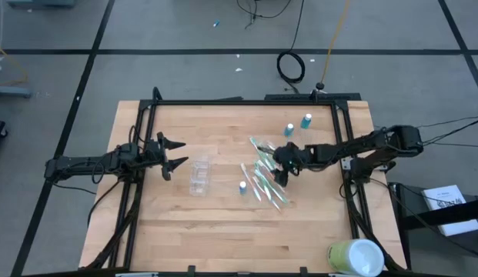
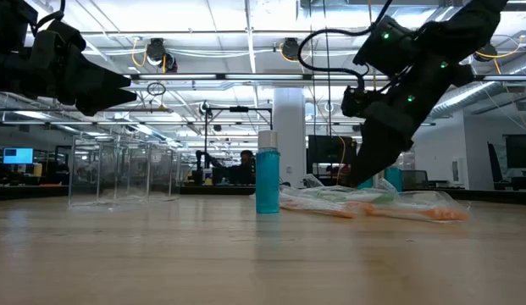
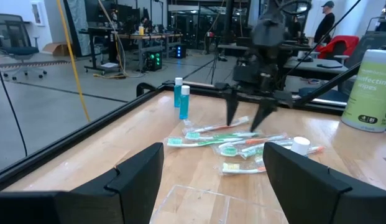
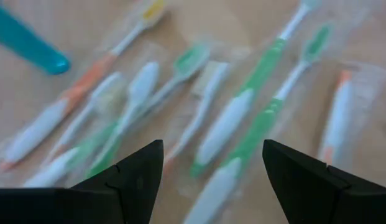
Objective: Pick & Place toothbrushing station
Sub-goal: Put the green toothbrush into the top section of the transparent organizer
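While the left gripper [image 1: 179, 154] waits with fingers apart just left of the clear divided box, the right gripper [image 1: 282, 175] hangs spread over the toothbrushes [image 1: 265, 178].

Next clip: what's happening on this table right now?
The right gripper hangs open just above the pile of toothbrushes in the middle of the table, holding nothing yet. The left gripper waits open near the clear plastic divided box, which stands upright. Three small blue tubes stand around the pile, untouched. A large pale green canister of wipes sits at the near right corner.
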### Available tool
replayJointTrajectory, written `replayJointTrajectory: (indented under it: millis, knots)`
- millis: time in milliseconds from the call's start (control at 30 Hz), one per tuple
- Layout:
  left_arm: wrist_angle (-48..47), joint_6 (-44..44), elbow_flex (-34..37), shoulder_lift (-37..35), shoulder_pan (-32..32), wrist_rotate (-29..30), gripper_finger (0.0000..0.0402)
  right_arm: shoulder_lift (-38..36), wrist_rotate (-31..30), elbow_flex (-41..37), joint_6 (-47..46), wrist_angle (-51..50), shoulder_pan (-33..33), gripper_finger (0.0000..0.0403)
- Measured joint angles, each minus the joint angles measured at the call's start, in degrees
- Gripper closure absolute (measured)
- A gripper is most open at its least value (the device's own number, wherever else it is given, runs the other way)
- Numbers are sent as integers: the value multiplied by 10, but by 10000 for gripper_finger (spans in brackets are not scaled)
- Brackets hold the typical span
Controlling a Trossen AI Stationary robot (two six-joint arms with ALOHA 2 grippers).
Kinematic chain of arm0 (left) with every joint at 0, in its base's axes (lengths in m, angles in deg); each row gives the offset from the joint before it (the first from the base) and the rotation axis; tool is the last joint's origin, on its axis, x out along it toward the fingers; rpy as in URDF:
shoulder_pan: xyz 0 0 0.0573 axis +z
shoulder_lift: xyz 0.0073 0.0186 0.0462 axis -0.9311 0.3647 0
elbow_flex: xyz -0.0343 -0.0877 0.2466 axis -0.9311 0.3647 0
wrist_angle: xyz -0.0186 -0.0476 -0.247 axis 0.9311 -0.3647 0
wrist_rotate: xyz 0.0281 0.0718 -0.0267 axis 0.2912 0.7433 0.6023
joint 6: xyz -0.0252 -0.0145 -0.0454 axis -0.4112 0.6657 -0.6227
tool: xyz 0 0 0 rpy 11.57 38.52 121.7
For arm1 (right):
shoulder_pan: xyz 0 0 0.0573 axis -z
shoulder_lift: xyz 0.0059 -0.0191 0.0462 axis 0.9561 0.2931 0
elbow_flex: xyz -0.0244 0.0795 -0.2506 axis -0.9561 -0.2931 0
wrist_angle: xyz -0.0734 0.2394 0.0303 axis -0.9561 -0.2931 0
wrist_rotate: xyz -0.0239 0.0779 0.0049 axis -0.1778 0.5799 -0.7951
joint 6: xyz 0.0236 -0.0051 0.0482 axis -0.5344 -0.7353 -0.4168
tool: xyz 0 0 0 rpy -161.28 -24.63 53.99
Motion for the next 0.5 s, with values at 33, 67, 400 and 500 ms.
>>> replayJointTrajectory:
  millis: [33, 67, 400, 500]
  knots:
    - [0, 0, 0, 0, 0, 0, 119, 0, -25, 0, -4, -5, -11, 133]
    - [0, 0, 0, 0, 0, 0, 119, 0, -52, 0, -6, -12, -22, 133]
    - [0, 0, 0, 0, 0, 0, 119, 14, -126, -17, -91, -36, -62, 133]
    - [0, 0, 0, 0, 0, 0, 119, 30, -111, -24, -102, -32, -64, 133]
